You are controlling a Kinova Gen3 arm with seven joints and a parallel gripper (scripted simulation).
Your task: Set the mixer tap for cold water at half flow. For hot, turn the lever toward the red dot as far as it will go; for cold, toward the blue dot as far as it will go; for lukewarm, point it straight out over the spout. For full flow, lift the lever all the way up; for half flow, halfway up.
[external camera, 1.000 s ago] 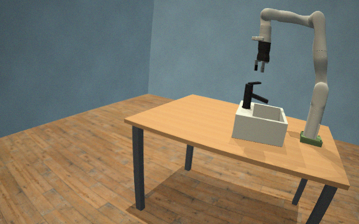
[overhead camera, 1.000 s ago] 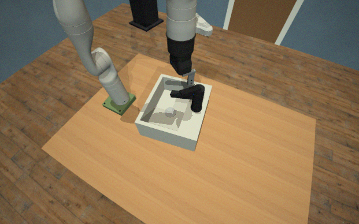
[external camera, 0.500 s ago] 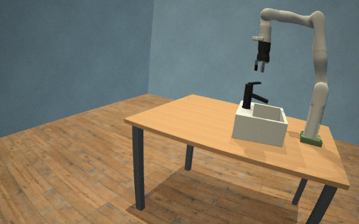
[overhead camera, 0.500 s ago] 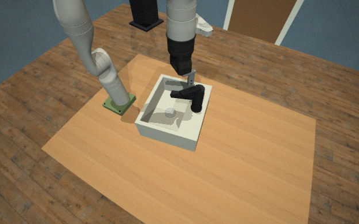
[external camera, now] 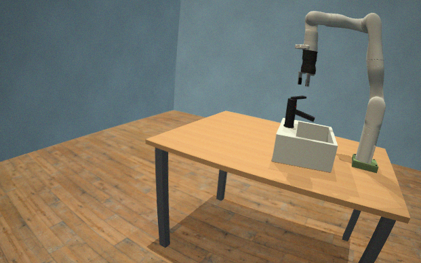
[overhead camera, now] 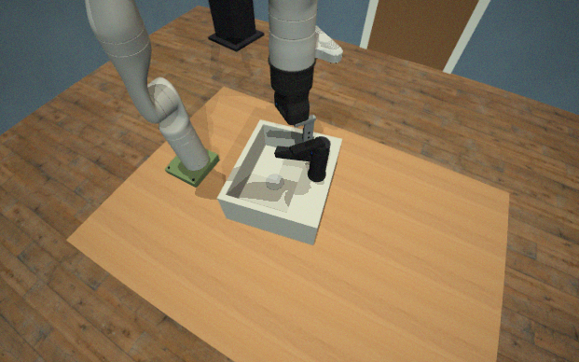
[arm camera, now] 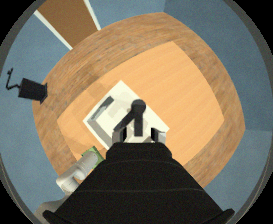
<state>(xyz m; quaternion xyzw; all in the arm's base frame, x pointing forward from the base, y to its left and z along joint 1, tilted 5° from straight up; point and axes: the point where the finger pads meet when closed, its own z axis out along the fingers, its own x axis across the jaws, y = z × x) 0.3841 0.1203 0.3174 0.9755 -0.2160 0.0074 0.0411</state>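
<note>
A black mixer tap [overhead camera: 315, 159] stands on the rim of a white basin [overhead camera: 282, 179] on the wooden table. In the exterior view the tap body [external camera: 290, 113] is upright, its spout [external camera: 305, 116] reaches out over the basin, and its lever [external camera: 298, 97] lies near level at the top. No red dot shows on the tap body. My gripper [external camera: 304, 80] hangs open and empty, well above the lever and apart from it. In the top view the gripper [overhead camera: 308, 128] is over the tap's far side. In the wrist view the tap [arm camera: 136, 115] is straight below, between my fingertips.
The arm's green base [overhead camera: 192, 167] is bolted to the table beside the basin. A round drain [overhead camera: 273, 181] sits in the basin floor. A black pedestal [overhead camera: 235, 23] and a brown door [overhead camera: 422, 28] stand beyond the table.
</note>
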